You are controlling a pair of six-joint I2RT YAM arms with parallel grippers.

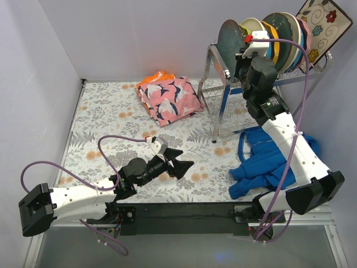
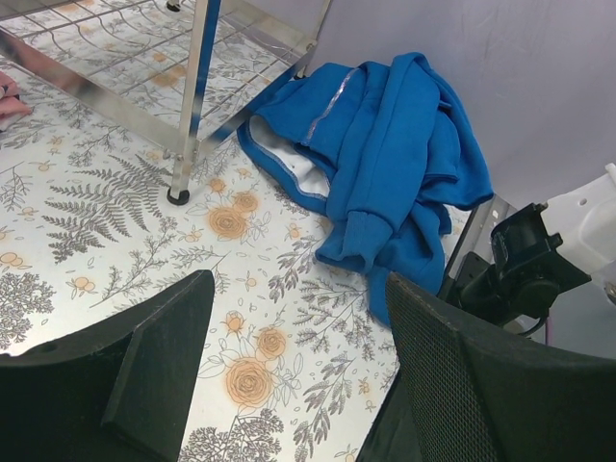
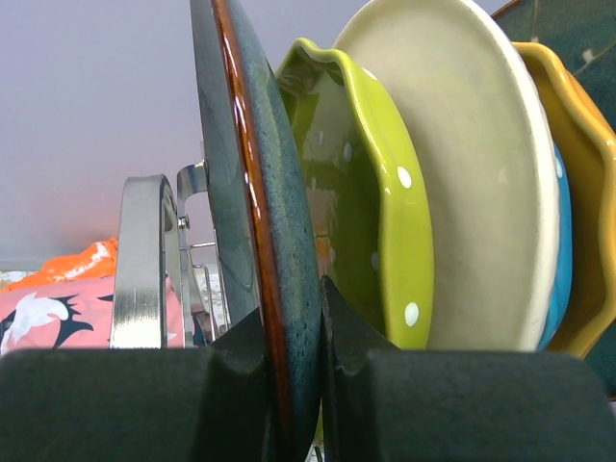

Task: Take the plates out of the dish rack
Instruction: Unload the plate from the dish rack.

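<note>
Stretched far forward and upward with the right arm, forearm raised steeply, wrist at the level of the upper tier of the dish rack [image 1: 218,84]. Clenched with the right gripper [image 3: 294,385] on the rim of the dark teal plate [image 3: 274,221], with one finger pressed against each face. Gripped on edge and upright, as first plate of the row, at the end of the rack. Just to the left of the fingers, a chrome loop of the rack. Just to the right of the fingers, in order: the lime dotted plate [image 3: 385,212], the cream plate [image 3: 462,164], a thin strip of the blue plate [image 3: 561,250], then the orange plate [image 3: 577,192], all upright and close together. Farther along the row from the gripper, at its end, the square floral plate [image 1: 323,28], leaning back. Beyond the loop on the left, low down, the pink bird-print cloth [image 3: 48,313].

Laid low with the left arm, almost flat over the table [image 1: 111,117], wrist turned toward the right. Released at the left gripper [image 2: 298,366], jaws wide apart, with only the flowered table surface between them. Ahead of these fingers, the blue garment [image 2: 385,144], crumpled; ahead and to the left, one foot of the rack on the table. Well apart from every plate.
</note>
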